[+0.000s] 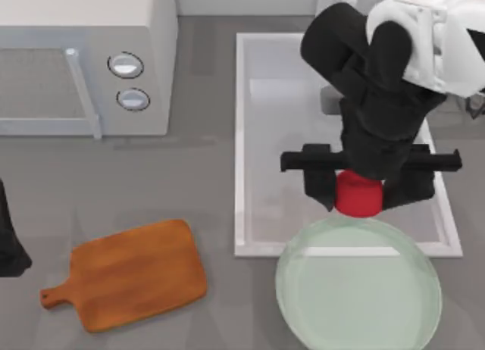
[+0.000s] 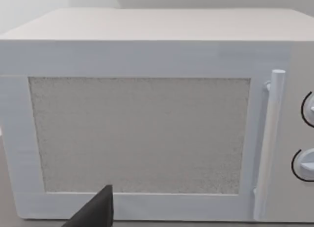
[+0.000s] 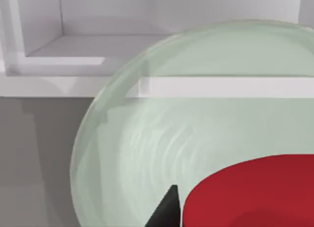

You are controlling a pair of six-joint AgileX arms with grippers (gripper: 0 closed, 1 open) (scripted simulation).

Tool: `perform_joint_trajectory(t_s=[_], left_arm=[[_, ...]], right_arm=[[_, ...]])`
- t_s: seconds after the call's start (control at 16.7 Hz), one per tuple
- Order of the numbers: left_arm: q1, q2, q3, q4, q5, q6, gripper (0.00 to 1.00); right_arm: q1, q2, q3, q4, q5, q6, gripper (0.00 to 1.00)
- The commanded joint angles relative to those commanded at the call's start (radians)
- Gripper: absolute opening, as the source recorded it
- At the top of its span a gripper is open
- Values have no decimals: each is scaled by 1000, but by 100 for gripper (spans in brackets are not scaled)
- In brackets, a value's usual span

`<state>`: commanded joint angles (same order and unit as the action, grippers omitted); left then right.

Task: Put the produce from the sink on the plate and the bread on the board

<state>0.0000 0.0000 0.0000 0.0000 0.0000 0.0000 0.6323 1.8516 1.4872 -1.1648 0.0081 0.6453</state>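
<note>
Produce (image 1: 356, 195): held between the right claw's (image 1: 358, 189) fingers, above the sink's near rim, at the plate's 12 o'clock edge. In the right wrist view the red fruit (image 3: 255, 192) sits over the pale green plate (image 3: 162, 138); whether it touches the plate cannot be told.

Plate (image 1: 356, 289): at the counter's 5 o'clock, overlapping the near rim of the sink (image 1: 241, 138). Nothing rests on it yet.

Board (image 1: 132, 273): at the counter's 7 o'clock, bare, handle toward 9 o'clock. No bread is on it.

Microwave (image 1: 83, 58): at 11 o'clock, door shut; the left wrist view faces its door (image 2: 140, 133).

Left arm (image 1: 9, 240): parked at the counter's 9 o'clock edge; its claw's state cannot be told.

Progress, as judged: the produce is lifted from the sink and nearly over the plate; release is outstanding. The bread step appears not begun. Roughly a third complete.
</note>
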Motion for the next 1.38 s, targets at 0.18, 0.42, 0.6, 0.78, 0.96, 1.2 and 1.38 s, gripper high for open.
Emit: perform_joint_trajectory(t_s=[0.18,0.42,0.6,0.78,0.96,1.2,1.38], left_arm=[[0,0,0,0,0,0,100],[0,0,0,0,0,0,100],[0,0,0,0,0,0,100],[0,0,0,0,0,0,100],[0,0,0,0,0,0,100],[0,0,0,0,0,0,100],[0,0,0,0,0,0,100]], right_arm=[[34,-77,-78,-21,-4,33,0],[59,-134,-138,-37,-8,59,0],[61,-138,-142,-38,-8,60,0],[61,-138,-142,-38,-8,60,8],[61,-138,-142,-38,-8,60,30],[61,-138,-142,-38,-8,60,60],[61,-138,-142,-38,-8,60,83]])
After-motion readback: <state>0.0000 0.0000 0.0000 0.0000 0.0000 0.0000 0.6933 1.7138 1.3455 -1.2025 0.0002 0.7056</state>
